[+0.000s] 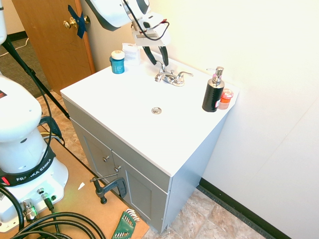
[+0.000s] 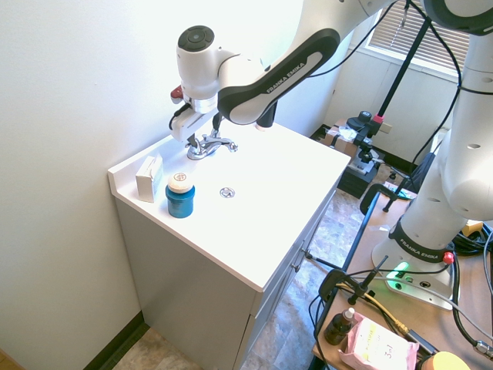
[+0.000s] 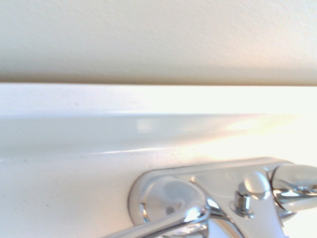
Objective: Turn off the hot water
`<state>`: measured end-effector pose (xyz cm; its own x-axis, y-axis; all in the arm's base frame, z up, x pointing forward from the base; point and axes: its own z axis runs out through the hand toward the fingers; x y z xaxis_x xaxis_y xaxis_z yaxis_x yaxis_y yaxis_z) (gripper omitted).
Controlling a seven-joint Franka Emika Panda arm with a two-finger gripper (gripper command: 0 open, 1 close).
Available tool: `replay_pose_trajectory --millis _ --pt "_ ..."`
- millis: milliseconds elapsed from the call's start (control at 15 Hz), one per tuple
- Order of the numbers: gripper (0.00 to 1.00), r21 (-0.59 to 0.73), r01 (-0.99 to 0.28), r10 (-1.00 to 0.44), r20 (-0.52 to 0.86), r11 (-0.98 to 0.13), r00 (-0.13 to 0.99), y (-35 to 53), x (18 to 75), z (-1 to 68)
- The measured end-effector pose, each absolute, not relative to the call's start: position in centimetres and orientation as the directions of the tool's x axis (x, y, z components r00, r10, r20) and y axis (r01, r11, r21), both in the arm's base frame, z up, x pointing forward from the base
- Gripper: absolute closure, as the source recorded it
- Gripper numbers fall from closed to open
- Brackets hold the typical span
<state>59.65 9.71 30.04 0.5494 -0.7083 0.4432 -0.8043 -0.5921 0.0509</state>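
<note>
Although no water can be seen running from the spout [image 1: 171, 79], the task looks unfinished: the gripper [image 1: 156, 59] hangs just above and behind the hot water lever [image 1: 160, 69], the left-hand handle of the small chrome faucet [image 1: 172, 77] at the back of the white vanity top [image 1: 129, 117]. Its dark fingers [image 1: 164, 56] stand a little apart, straddling the space over the lever and holding nothing; whether a pad touches the chrome cannot be told. What seems left is to press the lever back to its closed position. Room is tight behind, where the raised back edge and wall [image 1: 209, 30] sit close to the faucet, as the wrist view confirms. To one side stand a teal jar [image 1: 117, 62] and a small white box [image 2: 149, 177]; a black soap dispenser [image 1: 214, 91] stands well apart on the other. Toward the drain [image 1: 156, 110] the top is open.
</note>
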Motion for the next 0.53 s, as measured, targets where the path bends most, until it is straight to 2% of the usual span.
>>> replay_pose_trajectory --millis 267,533 --pt "0.0 0.037 -0.803 -0.736 0.375 -0.595 0.563 9.4 58.9 31.4" --pt "0.0 0.021 -0.751 -0.737 0.171 -0.66 0.653 6.3 52.5 33.9"
